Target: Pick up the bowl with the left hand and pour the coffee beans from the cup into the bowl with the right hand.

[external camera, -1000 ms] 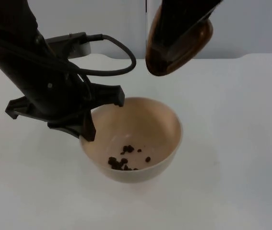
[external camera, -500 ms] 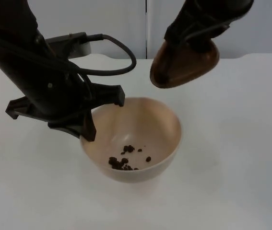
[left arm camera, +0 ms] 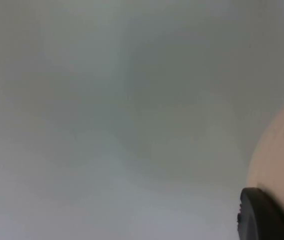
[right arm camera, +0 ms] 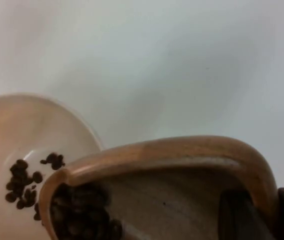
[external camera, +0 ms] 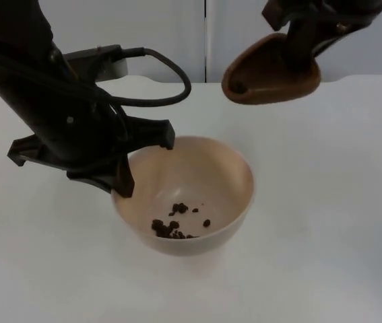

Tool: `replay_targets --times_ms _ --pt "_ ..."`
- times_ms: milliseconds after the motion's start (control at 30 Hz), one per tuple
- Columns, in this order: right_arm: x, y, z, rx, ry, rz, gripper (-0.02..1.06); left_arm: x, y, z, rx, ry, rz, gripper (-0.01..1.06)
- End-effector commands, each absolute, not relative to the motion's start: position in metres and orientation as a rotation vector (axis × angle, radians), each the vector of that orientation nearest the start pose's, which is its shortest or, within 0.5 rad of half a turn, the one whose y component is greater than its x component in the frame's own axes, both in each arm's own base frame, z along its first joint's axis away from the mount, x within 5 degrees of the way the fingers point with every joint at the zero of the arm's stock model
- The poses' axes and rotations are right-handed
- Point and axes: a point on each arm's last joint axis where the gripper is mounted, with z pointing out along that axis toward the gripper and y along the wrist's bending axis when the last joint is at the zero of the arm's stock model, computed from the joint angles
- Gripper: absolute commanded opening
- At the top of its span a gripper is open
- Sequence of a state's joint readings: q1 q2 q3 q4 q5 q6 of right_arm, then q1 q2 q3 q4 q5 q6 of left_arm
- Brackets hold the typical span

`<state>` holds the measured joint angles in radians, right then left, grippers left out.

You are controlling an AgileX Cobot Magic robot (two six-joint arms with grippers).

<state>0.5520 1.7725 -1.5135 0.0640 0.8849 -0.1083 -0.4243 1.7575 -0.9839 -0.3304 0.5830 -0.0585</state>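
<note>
- White table (external camera: pixel 325 222) ran back to a grey wall (external camera: pixel 157 33) at 12 o'clock in the top view.
- At the table's centre was the bowl (external camera: pixel 226 176), with the left gripper (external camera: pixel 143 158) clenched on its rim at about 9 o'clock; whether the bowl was lifted or resting could not be told.
- A small heap of beans (external camera: pixel 172 227) lay in the bowl's bottom, toward 7 o'clock.
- The left wrist view caught the bowl's outer wall (left arm camera: pixel 277 155) beside a fingertip (left arm camera: pixel 259 215).
- The right gripper (external camera: pixel 305 37) grasped the cup (external camera: pixel 271 70) by its rim, up at 1 o'clock from the bowl and well apart from it, tilted with its mouth toward 9 o'clock.
- The right wrist view showed beans (right arm camera: pixel 81 217) left inside the cup (right arm camera: pixel 182 165), with the bowl (right arm camera: pixel 36 130) beyond its lip.
- Judged step: pouring finished, with the cup being lowered off to the side of the bowl.
- Next move would call for lowering the cup to the table, away from the bowl.
</note>
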Motion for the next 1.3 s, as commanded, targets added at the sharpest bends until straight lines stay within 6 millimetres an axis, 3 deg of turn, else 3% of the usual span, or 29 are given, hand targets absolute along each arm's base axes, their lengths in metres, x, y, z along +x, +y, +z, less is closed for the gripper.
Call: replay_targets --times_ms 0,167,367,467,500,633,1000,1267 --pt "0.331 0.205 0.296 -0.804 2.493 0.25 0.0 0.293 -0.151 0.173 0.178 2.838 -0.419 0.0" --pt "0.336 0.199 0.297 -0.776 2.492 0.243 0.0 0.295 -0.147 0.173 0.156 2.833 -0.416 0.0" --pt "0.343 0.196 0.289 -0.728 2.489 0.254 0.0 0.308 -0.117 0.173 0.011 2.828 -0.399 0.0" --pt "0.35 0.188 0.268 -0.664 2.525 0.247 0.0 0.317 -0.095 0.173 -0.096 2.803 -0.383 0.0" --pt "0.35 0.188 0.268 -0.664 2.525 0.247 0.0 0.317 -0.095 0.173 -0.096 2.803 -0.383 0.0" --pt "0.361 0.18 0.233 -0.556 2.589 0.245 0.0 0.327 -0.08 0.164 -0.182 2.783 -0.37 0.0" --pt "0.373 0.186 0.175 -0.397 2.646 0.281 0.0 0.341 -0.081 0.116 -0.229 2.82 -0.324 0.0" --pt "0.376 0.188 0.143 -0.384 2.71 0.262 0.0 0.356 -0.084 0.104 -0.233 2.826 -0.323 0.0"
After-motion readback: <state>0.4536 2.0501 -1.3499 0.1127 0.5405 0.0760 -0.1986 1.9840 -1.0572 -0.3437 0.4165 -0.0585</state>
